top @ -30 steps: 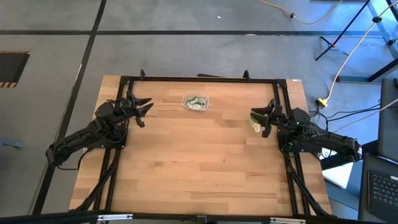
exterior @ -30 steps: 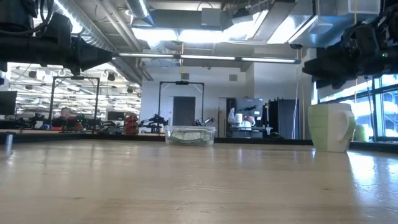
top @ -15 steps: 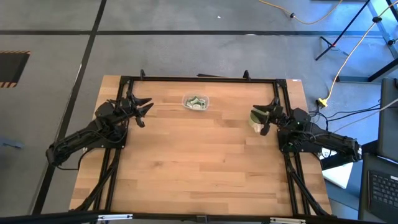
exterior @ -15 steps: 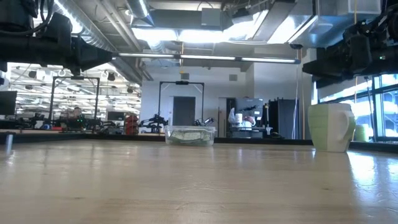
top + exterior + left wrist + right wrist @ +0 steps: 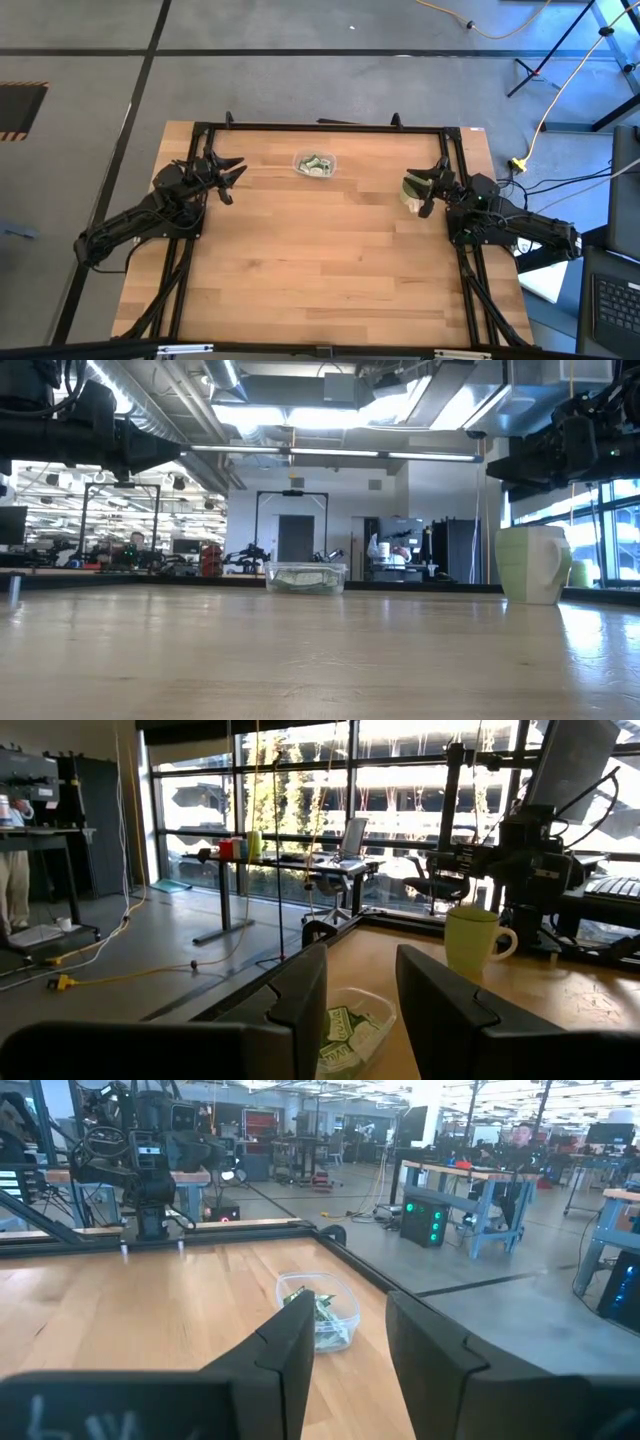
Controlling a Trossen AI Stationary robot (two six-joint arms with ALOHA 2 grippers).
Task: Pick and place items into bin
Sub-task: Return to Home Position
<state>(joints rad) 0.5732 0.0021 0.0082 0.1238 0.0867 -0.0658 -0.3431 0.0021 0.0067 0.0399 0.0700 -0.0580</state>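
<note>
The bin (image 5: 315,165) is a small clear container resting on its base near the table's far edge, also seen in the low view (image 5: 305,577). Pale green and white packets (image 5: 322,1312) lie inside it (image 5: 340,1025). No packet shows on the bare table. My left gripper (image 5: 235,180) hovers open at the table's left side, pointing toward the bin (image 5: 362,1005). My right gripper (image 5: 421,190) hovers open at the right side, above the green cup (image 5: 410,190), also pointing toward the bin (image 5: 350,1355). Both are empty.
The green cup with a handle (image 5: 530,563) stands upright on the table near the right edge, under my right gripper. A black frame (image 5: 320,127) runs along the table's far edge and sides. Bare wood (image 5: 320,260) fills the middle and near part.
My right gripper has turned slightly in place, uncovering more of the green cup. Its fingers have stayed open. The left arm, bin and packets have kept still.
</note>
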